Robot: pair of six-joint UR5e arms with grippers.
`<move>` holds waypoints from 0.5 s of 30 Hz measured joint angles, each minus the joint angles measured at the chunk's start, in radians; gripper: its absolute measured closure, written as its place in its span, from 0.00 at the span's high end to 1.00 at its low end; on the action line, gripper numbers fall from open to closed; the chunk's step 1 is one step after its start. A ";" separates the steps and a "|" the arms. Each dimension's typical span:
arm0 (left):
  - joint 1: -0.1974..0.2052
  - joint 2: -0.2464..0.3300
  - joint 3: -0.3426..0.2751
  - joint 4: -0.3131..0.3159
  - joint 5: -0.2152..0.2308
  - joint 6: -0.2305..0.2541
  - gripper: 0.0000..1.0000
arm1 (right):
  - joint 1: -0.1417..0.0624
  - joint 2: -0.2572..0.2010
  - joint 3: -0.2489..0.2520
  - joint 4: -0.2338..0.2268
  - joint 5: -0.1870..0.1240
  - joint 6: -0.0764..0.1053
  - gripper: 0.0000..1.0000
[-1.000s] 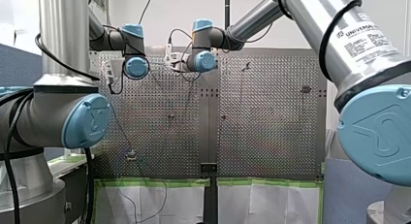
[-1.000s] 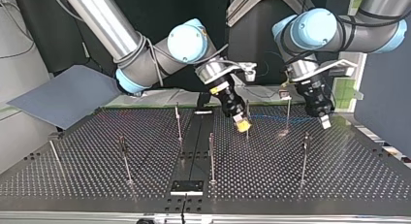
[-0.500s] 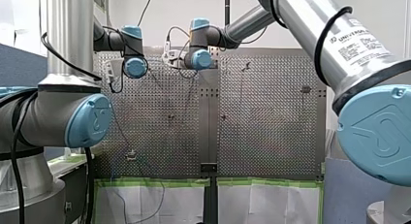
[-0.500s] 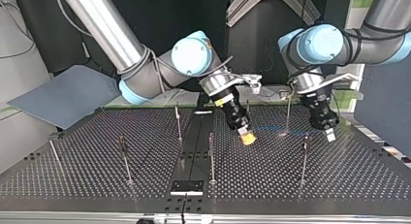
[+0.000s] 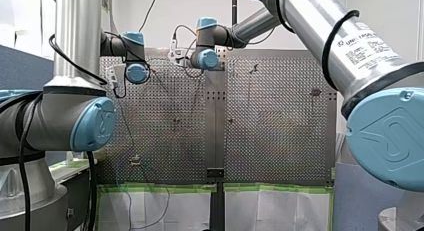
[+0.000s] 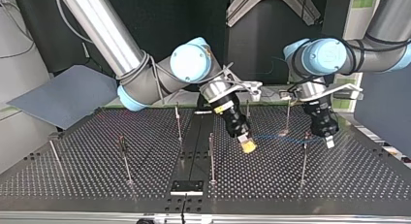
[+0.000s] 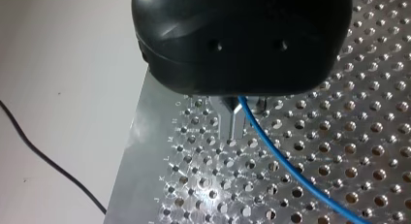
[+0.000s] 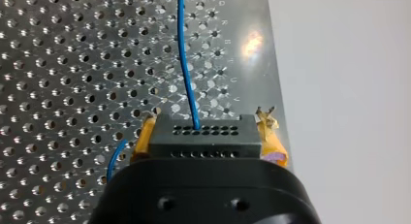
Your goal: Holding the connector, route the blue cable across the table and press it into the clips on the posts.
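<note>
1 blue cable (image 6: 281, 137) stretches in a nearly straight line above the perforated table (image 6: 97, 178), in the right half of the top view, strung between 2 grippers. At one end, my right gripper (image 8: 207, 121) clamps 1 black connector (image 8: 202, 136) between its 2 yellow pads (image 8: 143, 136). The cable leaves the connector's holed face and runs ahead over the plate, and a short blue stretch also shows beside 1 pad. At the other end, my left gripper (image 7: 240, 118), black with metal fingers, is pinched on the cable, which runs out from between the fingers and away across the holes. In the top view the right gripper tilts down near the table's middle and the left stands nearer that view's right edge. 7 thin posts (image 6: 211, 156) stand upright on the table. The cable passes close by the top of 1 of them, just beside the left gripper. Whether it sits in a clip there cannot be told.
</note>
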 joint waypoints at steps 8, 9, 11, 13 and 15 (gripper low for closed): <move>0.012 0.007 0.000 -0.001 0.008 -0.023 0.00 | 0.011 0.004 -0.004 0.011 -0.002 -0.005 0.00; 0.013 0.012 0.000 -0.004 0.008 -0.025 0.00 | 0.012 0.004 -0.007 0.011 -0.004 -0.005 0.00; 0.013 0.026 -0.002 -0.013 0.008 -0.030 0.00 | 0.014 0.004 -0.014 0.013 -0.006 -0.006 0.00; 0.012 0.037 -0.004 -0.022 0.007 -0.034 0.00 | 0.016 0.004 -0.020 0.015 -0.008 -0.006 0.00; 0.010 0.048 -0.009 -0.034 0.006 -0.037 0.00 | 0.019 0.003 -0.025 0.019 -0.009 -0.007 0.00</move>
